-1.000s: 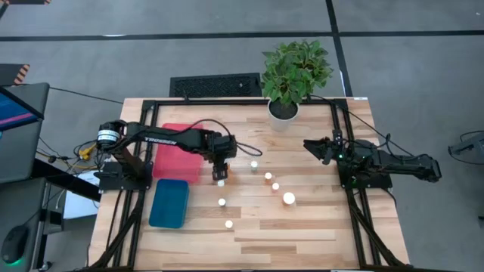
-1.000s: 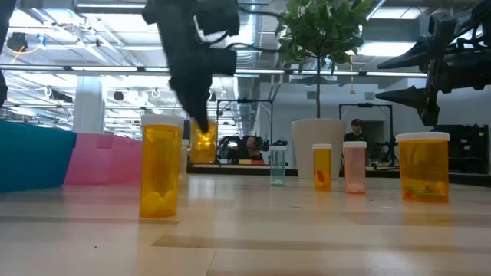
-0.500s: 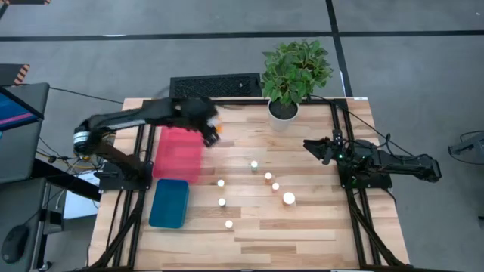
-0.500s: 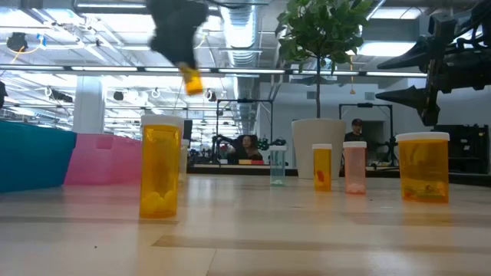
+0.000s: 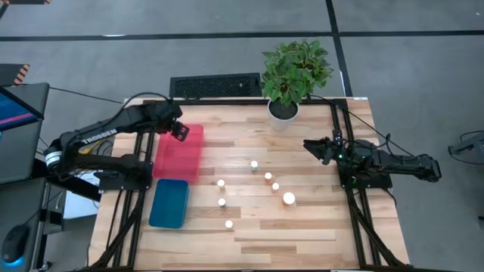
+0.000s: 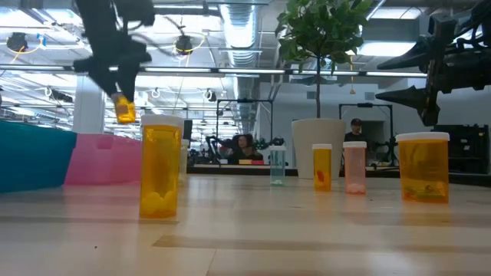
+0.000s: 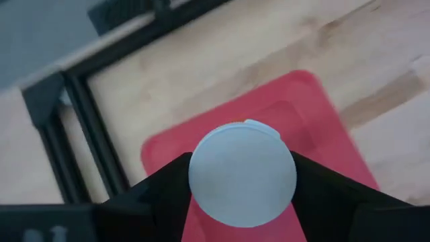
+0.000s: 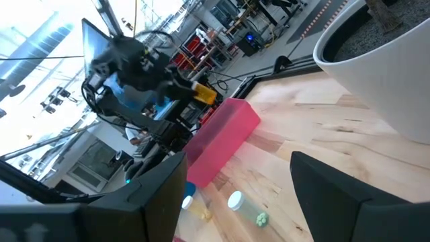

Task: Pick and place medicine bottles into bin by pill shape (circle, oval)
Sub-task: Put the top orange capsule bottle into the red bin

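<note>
Since a second ago my left hand (image 5: 179,131) carries an amber bottle (image 6: 124,110), gripped, from mid-tabletop (image 5: 302,227) to above the pink bin (image 5: 178,155); I judge release comes next.

"TROSSEN" lettering, probably, on the left arm (image 5: 97,137) (small, white), nothing else legible

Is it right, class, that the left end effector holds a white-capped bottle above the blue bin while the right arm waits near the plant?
Not quite. The left end effector holds the white-capped bottle above the pink bin, not the blue bin, as the high and left wrist views show. The right arm does wait near the plant.
</note>
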